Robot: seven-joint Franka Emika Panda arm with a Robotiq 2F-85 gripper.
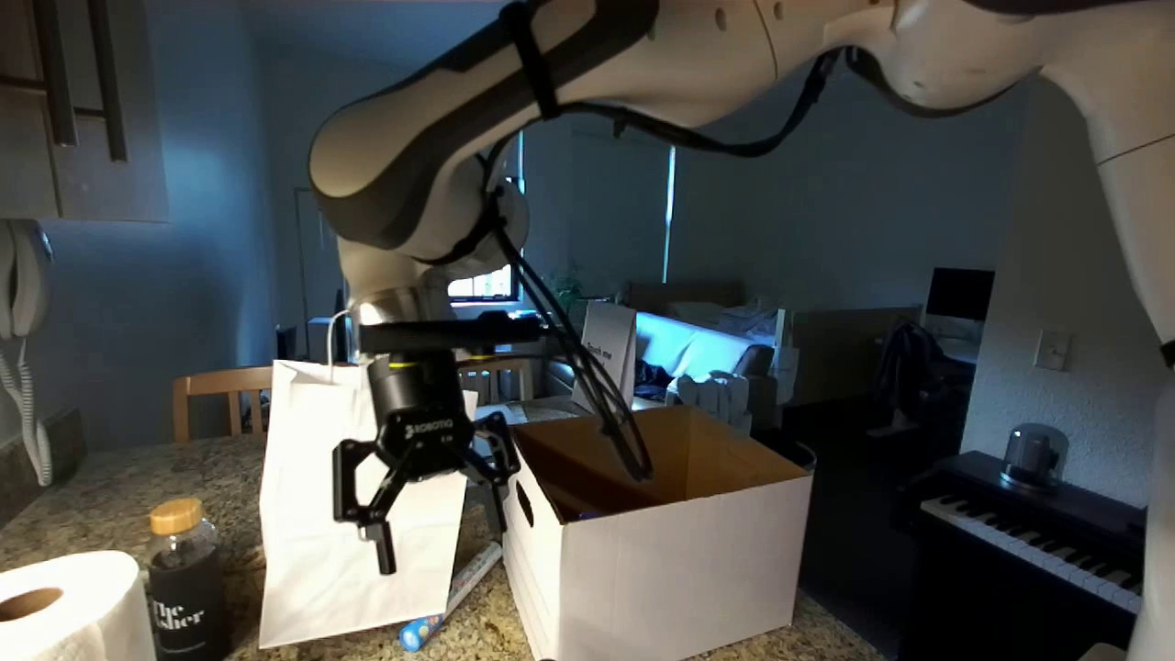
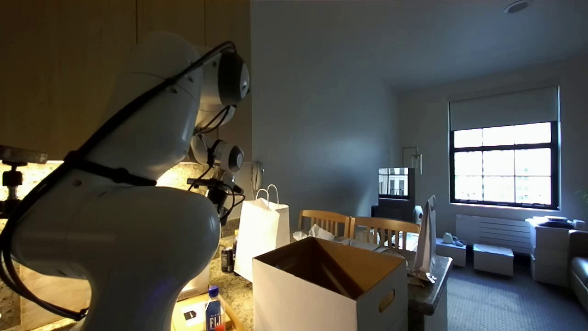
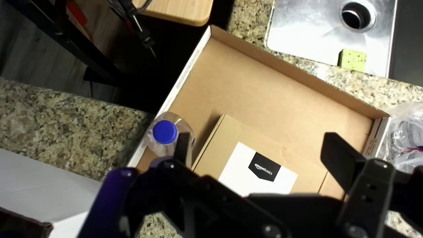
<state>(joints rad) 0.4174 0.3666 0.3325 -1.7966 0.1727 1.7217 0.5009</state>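
My gripper (image 1: 445, 532) is open with nothing between its fingers. In an exterior view it hangs in front of a white paper bag (image 1: 312, 532) and beside an open white cardboard box (image 1: 679, 569). In the wrist view the gripper (image 3: 257, 145) is above a flat brown box (image 3: 214, 152) with a white and black label. That box lies in a shallow cardboard tray (image 3: 241, 72). A clear bottle with a blue cap (image 3: 165, 132) stands upright in the tray's corner, partly behind the left finger. The bottle also shows in an exterior view (image 2: 214, 312).
A patterned tube (image 1: 473, 578) lies between bag and white box. A dark bottle with a wooden cap (image 1: 188, 588) and a paper roll (image 1: 92, 610) stand nearby. A metal sink (image 3: 307, 36) with a green sponge (image 3: 355, 60) and a clear plastic bag (image 3: 404, 142) border the tray.
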